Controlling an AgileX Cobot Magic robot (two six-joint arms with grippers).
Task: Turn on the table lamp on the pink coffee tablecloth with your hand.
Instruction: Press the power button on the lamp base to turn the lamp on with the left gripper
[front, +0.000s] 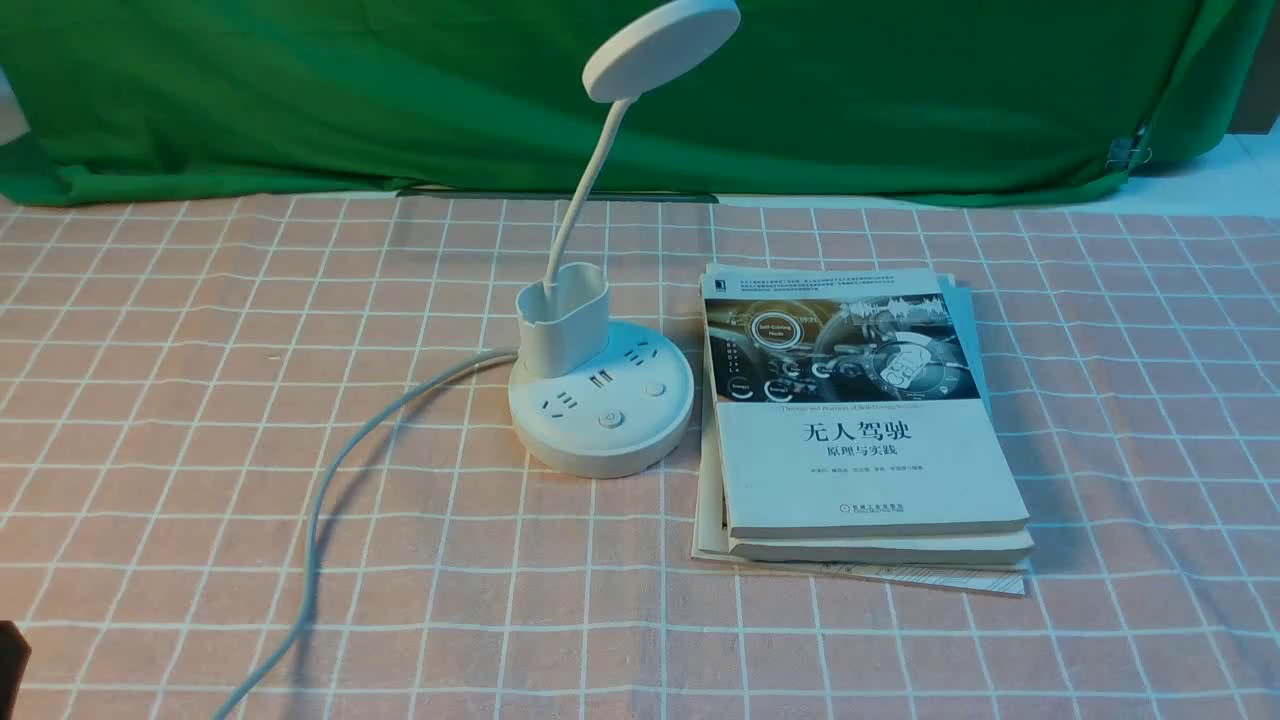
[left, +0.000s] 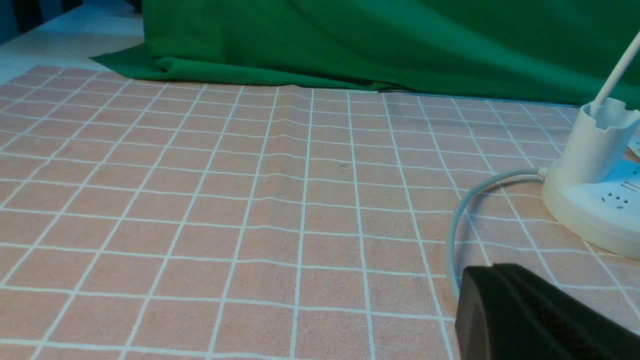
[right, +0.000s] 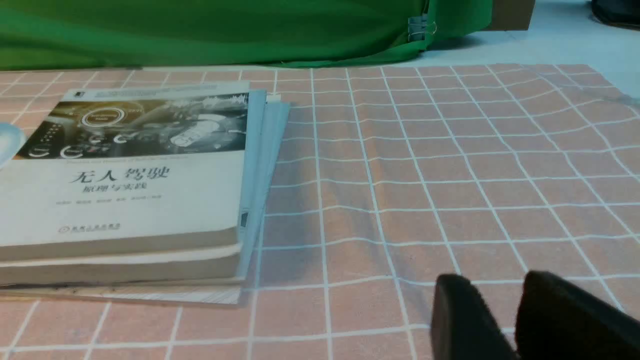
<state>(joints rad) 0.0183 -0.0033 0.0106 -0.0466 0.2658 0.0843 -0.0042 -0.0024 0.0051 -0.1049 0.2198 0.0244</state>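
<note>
By my reading the task had hardly begun. The lamp (front: 600, 400) stood on the cloth (front: 200, 450) with no glow visible from it, and neither gripper touched it.

The left gripper (left: 492, 272) appeared closed, its fingers a single black mass with a faint seam, and it held nothing. The lamp's base (left: 595, 215) lay ahead of those fingers and off to their right, near but apart. The cord (left: 457, 235) curved just beyond their tips.

The right gripper (right: 520, 295) showed its fingers a little parted, with nothing between them. The books (right: 125, 190) lay ahead of it to the left. The lamp sat past them, only a pale sliver at the picture's edge.

What remained was the whole job: reaching the base and pressing a button.

Much was hard to judge. The head (front: 662, 45) was cut off at the top of the front view and showed only its upper side, so being unlit was a guess. Two round buttons (front: 609, 420) sat on the base, and I could not tell which one switched the light. The arms were outside the front view except for a dark corner on the left.
</note>
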